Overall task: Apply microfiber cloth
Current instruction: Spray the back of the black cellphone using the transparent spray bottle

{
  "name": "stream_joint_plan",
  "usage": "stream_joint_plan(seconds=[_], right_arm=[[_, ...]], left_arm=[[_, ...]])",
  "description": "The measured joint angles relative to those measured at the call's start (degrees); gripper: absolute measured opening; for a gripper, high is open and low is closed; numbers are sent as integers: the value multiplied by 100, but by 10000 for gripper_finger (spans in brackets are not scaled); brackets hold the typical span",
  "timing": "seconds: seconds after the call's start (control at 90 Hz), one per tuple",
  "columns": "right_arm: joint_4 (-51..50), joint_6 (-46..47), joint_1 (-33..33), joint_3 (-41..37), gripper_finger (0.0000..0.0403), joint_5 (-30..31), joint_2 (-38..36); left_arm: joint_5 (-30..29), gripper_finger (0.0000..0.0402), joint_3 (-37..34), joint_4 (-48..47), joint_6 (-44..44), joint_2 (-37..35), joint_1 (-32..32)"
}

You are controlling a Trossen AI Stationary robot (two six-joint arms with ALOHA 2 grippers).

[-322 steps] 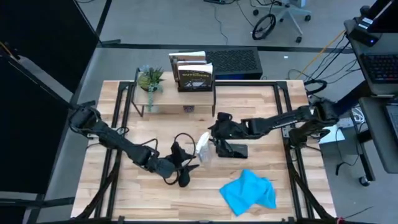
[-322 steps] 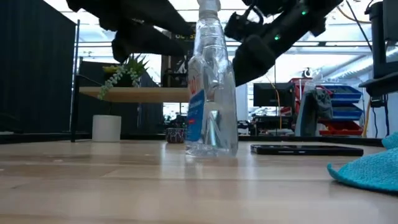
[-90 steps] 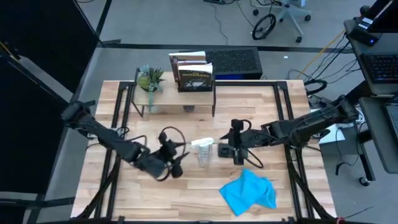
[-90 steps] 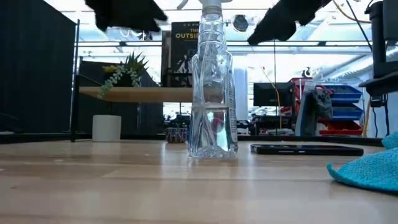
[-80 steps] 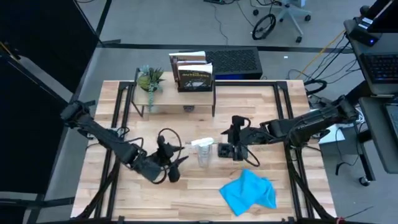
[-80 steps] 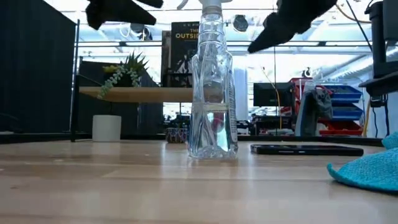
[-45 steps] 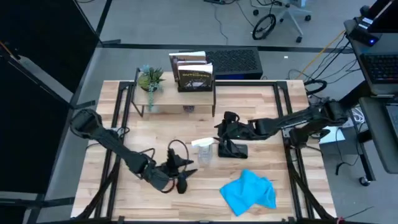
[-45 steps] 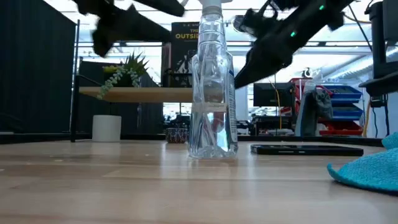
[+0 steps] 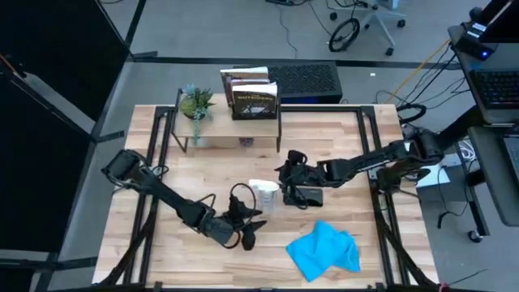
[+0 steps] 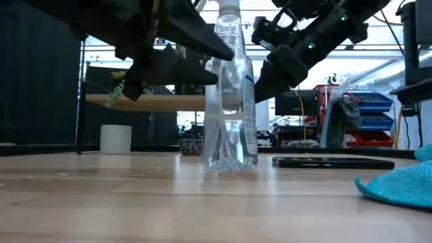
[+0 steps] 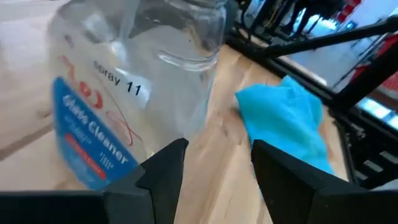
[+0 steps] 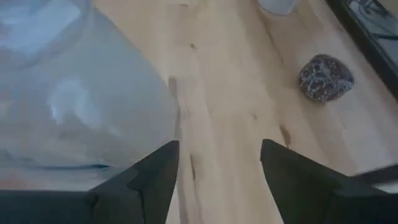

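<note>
The bright turquoise-blue soft microfiber cloth (image 9: 324, 250) is seen crumpled on the pale wooden worktop (image 9: 340, 146), in the lower right of the high view and at the right edge of the low view (image 10: 398, 185); it is touched by neither arm. In the left wrist view the cloth (image 11: 287, 124) is shown beyond the bottle.

A small clear plastic spray bottle (image 9: 264, 195) with a blue label is stood upright near the middle of the high view, and centre frame in the low view (image 10: 229, 101). A flat black phone (image 9: 303, 195) is laid just right of the bottle, on the worktop.

The left pincer (image 9: 248, 229) is placed below and left of the bottle in the high view, close to it; in its wrist view the two dark fingers (image 11: 166, 163) are held apart with nothing between them, the bottle (image 11: 124, 93) close in front.

The right pincer (image 9: 285, 180) is held just right of the bottle, above the phone; its fingers (image 12: 155, 171) are likewise spread apart and empty, the bottle's clear wall (image 12: 74, 106) filling the near view.

A small potted plant (image 9: 195, 104) and upright books (image 9: 253, 97) are set at the upper middle of the high view.
</note>
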Motion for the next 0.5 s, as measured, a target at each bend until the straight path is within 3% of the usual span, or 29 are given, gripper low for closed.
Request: stream_joint_plan(seconds=[0.5], right_arm=[[-95,784,580,-2,215,-136,15]], left_arm=[[22,178,-26,-841,-1,-386,-448]])
